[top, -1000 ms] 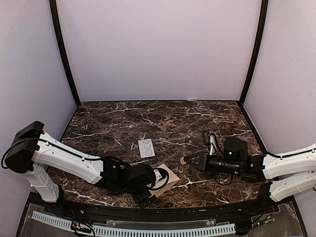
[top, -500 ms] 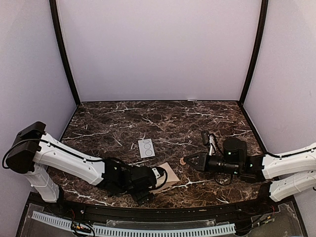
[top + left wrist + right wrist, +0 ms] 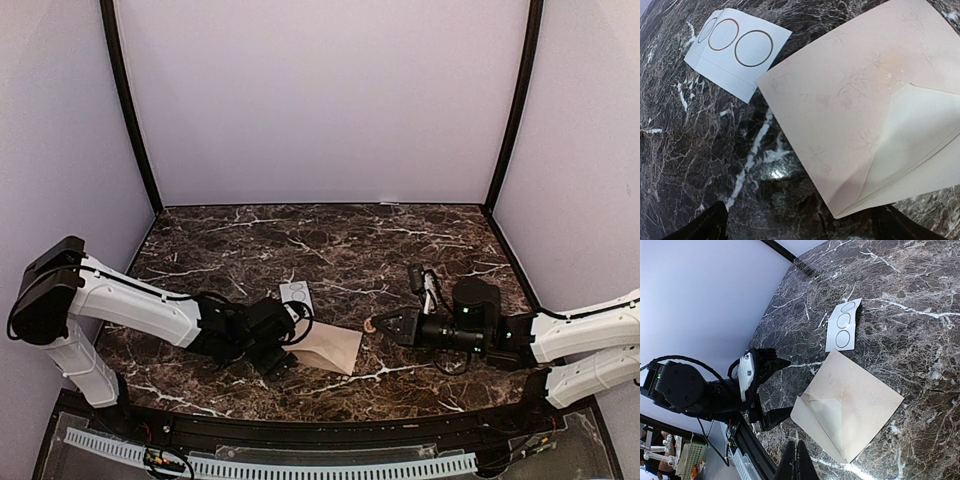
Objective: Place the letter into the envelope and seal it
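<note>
Left gripper (image 3: 288, 345) has drawn back left, uncovering the envelope (image 3: 333, 347), flat on the worktop (image 3: 400, 240) between the arms. Left wrist: jaws wide apart; paler flap (image 3: 910, 135), indistinct from above; circle card (image 3: 737, 50) just beside the envelope's corner. Right wrist: right gripper (image 3: 796, 460) pinched together, holding a small, thin orange piece.

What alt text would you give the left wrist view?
A pinkish-tan envelope lies on a dark marble table, what looks like the paler cream letter at its lower right. A white card with three circles sits by its upper-left corner; the open left gripper frames the bottom.
</note>
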Motion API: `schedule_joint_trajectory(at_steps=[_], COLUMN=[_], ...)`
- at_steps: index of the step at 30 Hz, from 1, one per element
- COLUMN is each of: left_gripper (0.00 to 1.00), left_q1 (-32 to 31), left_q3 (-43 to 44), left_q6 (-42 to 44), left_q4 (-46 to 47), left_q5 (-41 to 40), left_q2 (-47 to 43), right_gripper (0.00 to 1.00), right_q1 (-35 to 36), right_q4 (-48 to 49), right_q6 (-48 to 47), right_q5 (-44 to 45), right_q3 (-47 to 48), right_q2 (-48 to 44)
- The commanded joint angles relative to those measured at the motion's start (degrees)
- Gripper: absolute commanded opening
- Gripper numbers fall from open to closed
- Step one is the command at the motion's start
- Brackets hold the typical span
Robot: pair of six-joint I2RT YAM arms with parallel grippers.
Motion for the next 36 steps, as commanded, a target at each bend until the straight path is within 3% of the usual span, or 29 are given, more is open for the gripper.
schedule_joint_trajectory(at_steps=[1, 18, 27, 32, 36], left_gripper=[0.99, 0.99, 0.97, 0.9, 0.75], left_q1=[3.21, 10.4, 9.28, 7.71, 6.96], left_q3=[-1.87, 6.02, -1.2, -2.5, -0.95], left_q6=[2.01, -6.15, -13.51, -16.2, -16.52], left_q4=[4.08, 9.45, 11.95, 17.01, 18.74], left_q5=[2.43, 5.44, 20.24, 26.85, 28.49], left_q2=[-0.54, 6.5, -1.88, -2.9, -1.06], right_gripper=[0.0, 0.0, 0.0, 0.0, 0.0], right_q1=[-0.2, -0.64, -5.32, -5.81, -5.76], right_q4=[2.68, 3.65, 8.45, 10.26, 11.69], right_q6=[0.43, 0.91, -1.43, -1.64, -0.98], right_q5=[-0.53, -0.02, -5.96, -7.71, -8.12], right_q3=[1.18, 0.92, 2.06, 3.19, 2.75], right_q2=[0.26, 1.27, 6.52, 9.66, 10.56])
